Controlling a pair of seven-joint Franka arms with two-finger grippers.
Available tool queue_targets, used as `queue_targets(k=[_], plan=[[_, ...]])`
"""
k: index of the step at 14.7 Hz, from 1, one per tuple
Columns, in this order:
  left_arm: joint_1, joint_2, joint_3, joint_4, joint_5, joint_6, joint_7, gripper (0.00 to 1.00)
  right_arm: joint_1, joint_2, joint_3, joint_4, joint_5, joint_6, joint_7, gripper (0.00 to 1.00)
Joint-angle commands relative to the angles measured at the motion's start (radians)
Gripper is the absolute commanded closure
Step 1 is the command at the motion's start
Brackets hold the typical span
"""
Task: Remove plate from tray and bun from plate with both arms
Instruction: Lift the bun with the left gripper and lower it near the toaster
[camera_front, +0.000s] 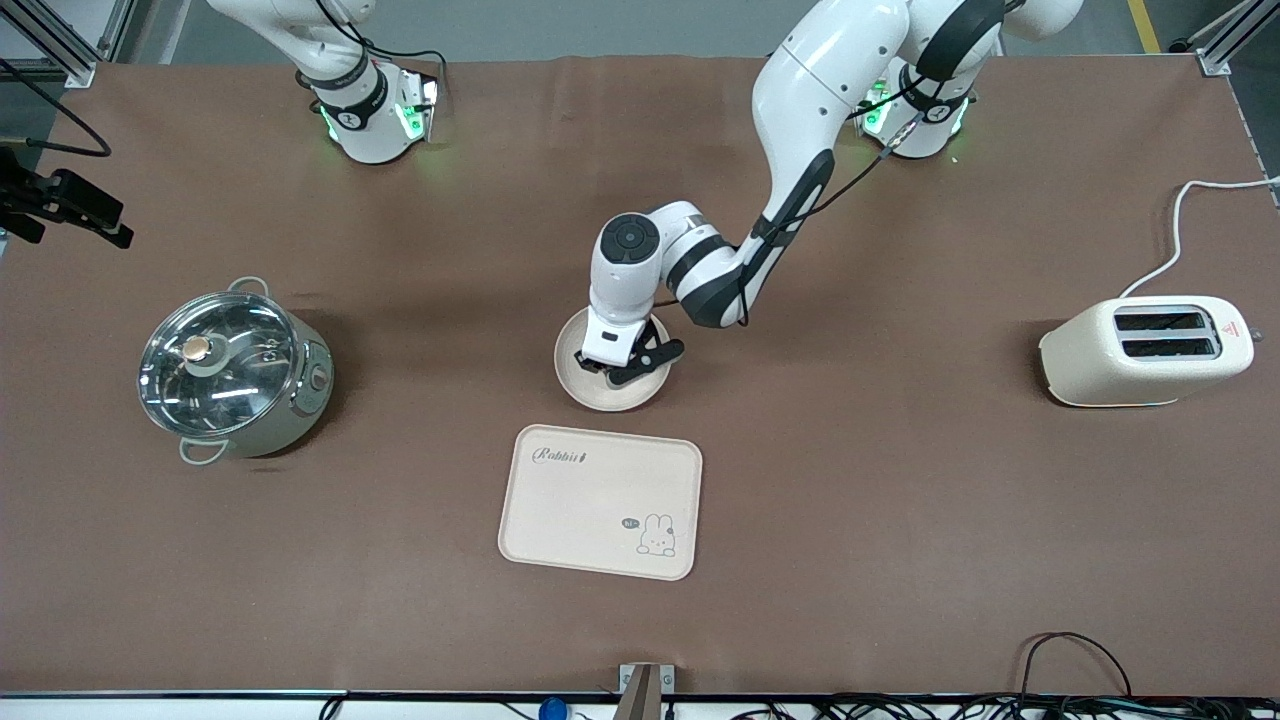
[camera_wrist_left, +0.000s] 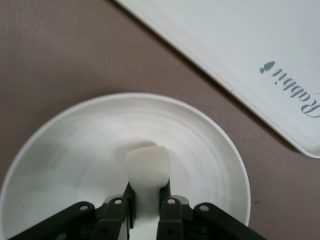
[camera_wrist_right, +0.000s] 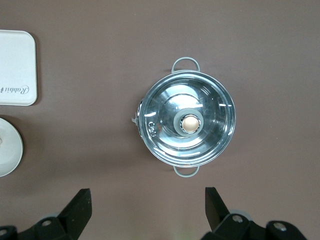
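Observation:
The round cream plate (camera_front: 612, 397) stands on the brown table, just farther from the front camera than the cream "Rabbit" tray (camera_front: 600, 500), which has nothing on it. My left gripper (camera_front: 603, 368) is low over the plate's middle and is shut on the small pale bun (camera_wrist_left: 147, 165). The left wrist view shows the plate (camera_wrist_left: 70, 150) under the bun and a corner of the tray (camera_wrist_left: 225, 40). I cannot tell whether the bun touches the plate. My right gripper (camera_wrist_right: 147, 207) is open and empty, high over bare table beside the pot. Its view also shows the tray (camera_wrist_right: 15, 65) and the plate (camera_wrist_right: 7, 150).
A steel pot with a glass lid (camera_front: 230, 372) stands toward the right arm's end of the table; it also shows in the right wrist view (camera_wrist_right: 187, 122). A cream two-slot toaster (camera_front: 1145, 350) with a white cord stands toward the left arm's end.

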Motion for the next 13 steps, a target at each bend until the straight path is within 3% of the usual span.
queue_targets(k=[1,4,6,9,10,12,13], plan=[[0.057,-0.104,0.003,0.005,0.016,-0.212,0.201,1.0,0.043,-0.006,-0.014,-0.003,-0.022,0.008,0.013,0.0],[0.227,-0.229,-0.008,-0.024,0.0,-0.402,0.591,1.0,0.049,-0.006,-0.011,-0.001,-0.016,0.008,0.013,0.0],[0.347,-0.279,-0.011,-0.092,0.003,-0.407,0.798,1.0,0.098,-0.006,-0.038,0.008,-0.016,0.007,0.015,0.0],[0.542,-0.296,-0.026,-0.164,0.0,-0.328,1.148,1.0,0.277,-0.007,-0.213,0.009,-0.02,0.001,0.015,0.0],[0.617,-0.289,-0.068,-0.198,-0.001,-0.277,1.199,1.0,0.326,-0.006,-0.271,0.009,-0.022,0.004,0.015,0.0],[0.741,-0.275,-0.143,-0.296,0.005,-0.14,1.239,0.97,0.33,0.002,-0.295,0.011,-0.02,0.016,0.013,0.0],[0.763,-0.27,-0.146,-0.34,0.01,-0.069,1.261,0.87,0.318,0.023,-0.295,0.022,-0.02,0.031,0.012,0.0]])
